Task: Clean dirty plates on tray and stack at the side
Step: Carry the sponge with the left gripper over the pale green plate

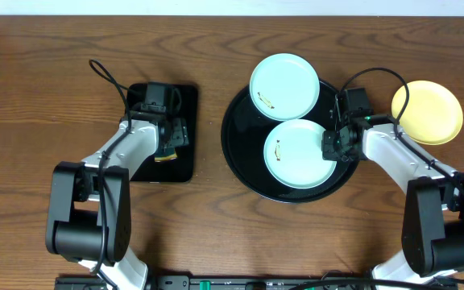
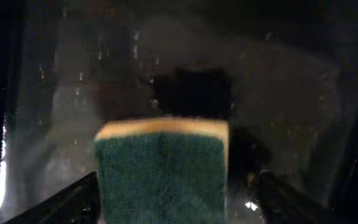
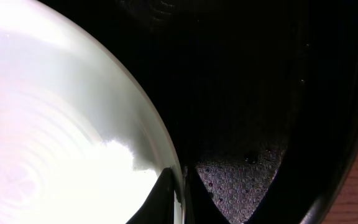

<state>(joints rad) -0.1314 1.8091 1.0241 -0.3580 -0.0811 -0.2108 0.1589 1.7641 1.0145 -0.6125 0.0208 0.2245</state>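
Observation:
The round black tray (image 1: 236, 153) holds one mint plate (image 1: 296, 153) with a small brown smudge. A second mint plate (image 1: 284, 87), also smudged, lies over the tray's far rim. The yellow plate (image 1: 427, 111) lies on the table to the right. My right gripper (image 1: 331, 147) is shut on the right rim of the lower mint plate. In the right wrist view its fingers (image 3: 180, 186) pinch that plate's edge (image 3: 55, 112) above the tray floor (image 3: 260, 74). My left gripper (image 1: 170, 143) is open around a green-and-yellow sponge (image 2: 160, 168); the right finger stands apart from it.
The sponge (image 1: 166, 156) and my left gripper (image 2: 178, 186) are over a small rectangular black tray (image 1: 185, 97), whose wet glossy floor (image 2: 278, 81) fills the left wrist view. Bare wooden table lies between the two trays and in front of them.

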